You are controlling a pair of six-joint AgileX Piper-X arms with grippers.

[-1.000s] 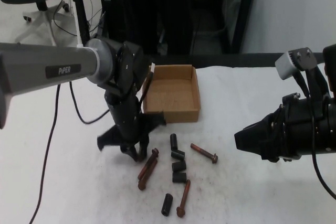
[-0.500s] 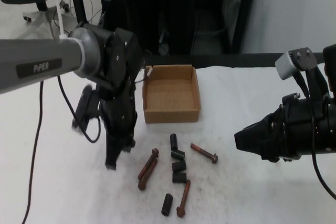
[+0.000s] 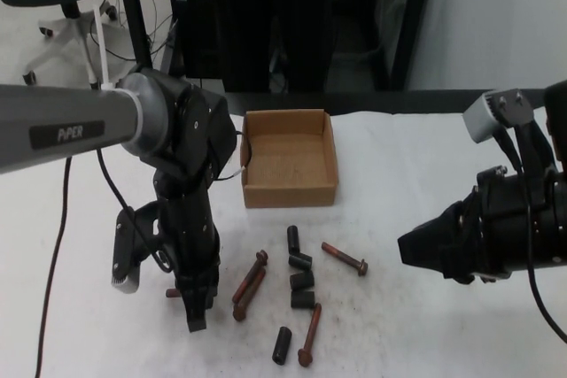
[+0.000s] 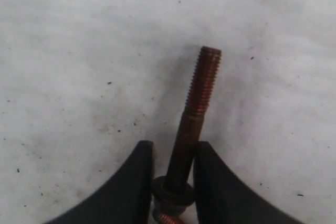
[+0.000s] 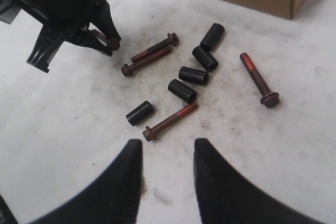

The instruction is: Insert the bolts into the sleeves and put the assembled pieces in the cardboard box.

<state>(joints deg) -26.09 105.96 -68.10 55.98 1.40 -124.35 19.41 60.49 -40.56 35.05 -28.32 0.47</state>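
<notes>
One rusty threaded bolt (image 4: 191,124) is clamped in the left tool (image 4: 173,144); the right tool (image 5: 168,141) gapes.

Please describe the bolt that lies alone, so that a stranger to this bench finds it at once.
Find the cardboard box; in front of it, nearer the arms, lies a cluster of black sleeves. On the cluster's side toward the right arm lies one reddish bolt. It touches nothing, whereas the other loose bolts lie as a pair or close to a sleeve.
</notes>
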